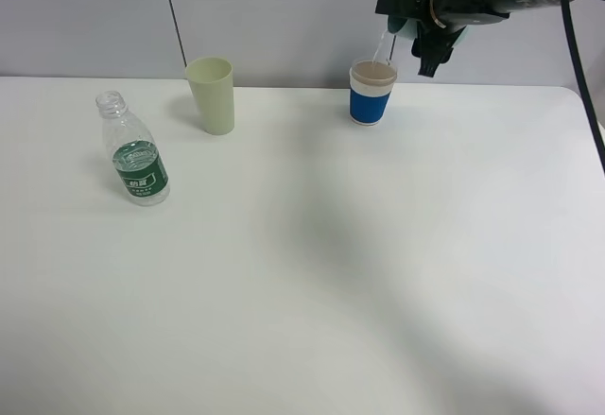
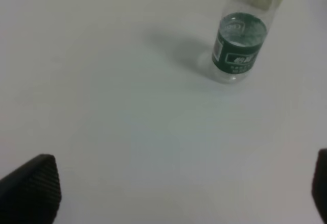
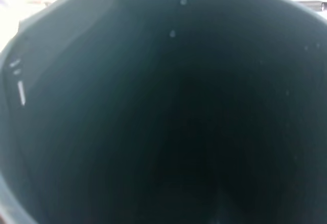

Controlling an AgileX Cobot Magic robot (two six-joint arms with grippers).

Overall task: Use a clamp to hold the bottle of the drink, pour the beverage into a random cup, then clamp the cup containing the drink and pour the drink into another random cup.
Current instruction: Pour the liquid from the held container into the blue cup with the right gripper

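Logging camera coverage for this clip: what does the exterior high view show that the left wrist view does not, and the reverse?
Only the exterior high view shows the whole light green cup, the blue-sleeved cup, and the right gripper tipping a teal cup above it, a thin stream falling in. Only the left wrist view shows the left gripper's open fingertips above bare table. Both show the uncapped, green-labelled bottle standing upright.

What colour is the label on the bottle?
Green with white writing; the bottle's label shows best in the left wrist view.
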